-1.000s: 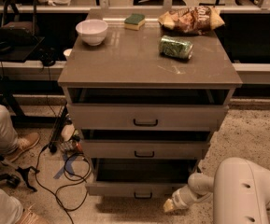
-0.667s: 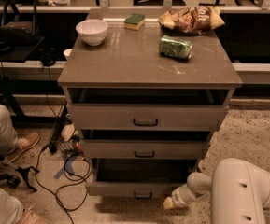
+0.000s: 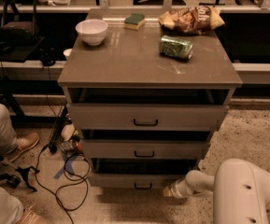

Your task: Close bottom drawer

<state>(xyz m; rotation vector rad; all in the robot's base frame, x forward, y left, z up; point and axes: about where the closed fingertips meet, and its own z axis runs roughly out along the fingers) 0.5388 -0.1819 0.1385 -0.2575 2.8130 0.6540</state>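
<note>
The bottom drawer (image 3: pixel 125 180) is the lowest of three light-grey drawers and stands pulled out a short way, with dark space showing behind its front. Its small black bar handle (image 3: pixel 143 186) is at the middle of the front. My gripper (image 3: pixel 170 191) is low at the right end of that drawer front, against it or very close to it. My white arm (image 3: pixel 246 190) reaches in from the lower right.
The two drawers above, the middle (image 3: pixel 144 149) and the top (image 3: pixel 145 117), also stand partly open. On the cabinet top (image 3: pixel 125 59) are a white bowl (image 3: pixel 92 31), a sponge (image 3: pixel 134 21), a green can (image 3: pixel 176 47) and a chip bag (image 3: pixel 190 18). Cables (image 3: pixel 55 171) and a person's legs (image 3: pixel 3 134) are at the left.
My gripper has moved forward, closer to the bottom drawer's front. The drawer front looks slightly further in than before.
</note>
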